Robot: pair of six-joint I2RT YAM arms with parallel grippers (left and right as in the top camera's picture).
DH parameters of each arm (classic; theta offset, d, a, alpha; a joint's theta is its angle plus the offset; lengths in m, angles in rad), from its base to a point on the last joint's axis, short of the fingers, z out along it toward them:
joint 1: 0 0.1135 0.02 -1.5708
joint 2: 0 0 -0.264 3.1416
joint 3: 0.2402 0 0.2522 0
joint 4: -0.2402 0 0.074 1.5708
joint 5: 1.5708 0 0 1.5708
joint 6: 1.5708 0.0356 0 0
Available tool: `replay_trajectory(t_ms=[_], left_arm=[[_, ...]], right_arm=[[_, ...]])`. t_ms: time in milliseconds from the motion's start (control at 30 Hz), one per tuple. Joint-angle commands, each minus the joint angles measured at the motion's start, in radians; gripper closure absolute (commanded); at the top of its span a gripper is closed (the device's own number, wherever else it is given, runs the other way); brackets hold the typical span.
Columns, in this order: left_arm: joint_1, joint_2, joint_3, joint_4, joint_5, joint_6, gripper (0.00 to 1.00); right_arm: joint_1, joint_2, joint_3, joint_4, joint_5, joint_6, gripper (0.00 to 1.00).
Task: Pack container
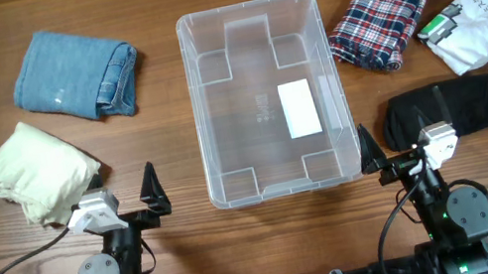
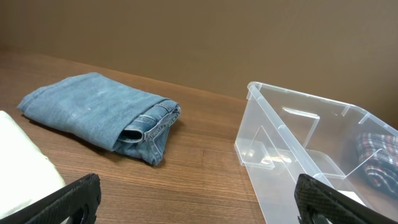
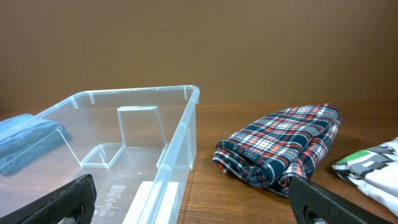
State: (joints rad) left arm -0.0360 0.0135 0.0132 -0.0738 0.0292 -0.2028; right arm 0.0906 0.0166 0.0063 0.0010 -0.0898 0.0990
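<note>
The clear plastic container (image 1: 210, 153) stands empty in the middle of the table, a white label (image 1: 298, 108) on its base. It also shows in the left wrist view (image 2: 273, 143) and in the right wrist view (image 3: 177, 140). My left gripper (image 1: 153, 201) is open and empty near the front edge, left of the container. My right gripper (image 1: 376, 159) is open and empty, right of the container's front corner. In the wrist views the left gripper (image 2: 199, 202) and the right gripper (image 3: 193, 199) hold nothing.
Folded blue jeans (image 1: 75, 74) (image 2: 102, 115) lie at back left, a cream garment (image 1: 37, 171) at left. A plaid garment (image 1: 380, 18) (image 3: 283, 149), a white garment (image 1: 475, 28) and a black garment (image 1: 441, 110) lie at right.
</note>
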Motion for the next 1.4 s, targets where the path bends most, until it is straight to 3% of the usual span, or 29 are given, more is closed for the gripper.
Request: replay_trajectory(t_ms=[0, 1267, 1367], left_arm=[[0.008, -0.007, -0.008, 0.0, 0.018, 0.013, 0.0], [0.008, -0.007, -0.008, 0.0, 0.016, 0.012, 0.0], [0.008, -0.007, -0.006, 0.011, 0.017, -0.108, 0.0]], right_arm=[[0.001, -0.003, 0.0, 0.005, -0.013, -0.018, 0.0], [0.001, 0.0, 0.0, 0.006, -0.013, 0.023, 0.0], [0.001, 0.0, 0.004, 0.004, -0.013, 0.061, 0.0]])
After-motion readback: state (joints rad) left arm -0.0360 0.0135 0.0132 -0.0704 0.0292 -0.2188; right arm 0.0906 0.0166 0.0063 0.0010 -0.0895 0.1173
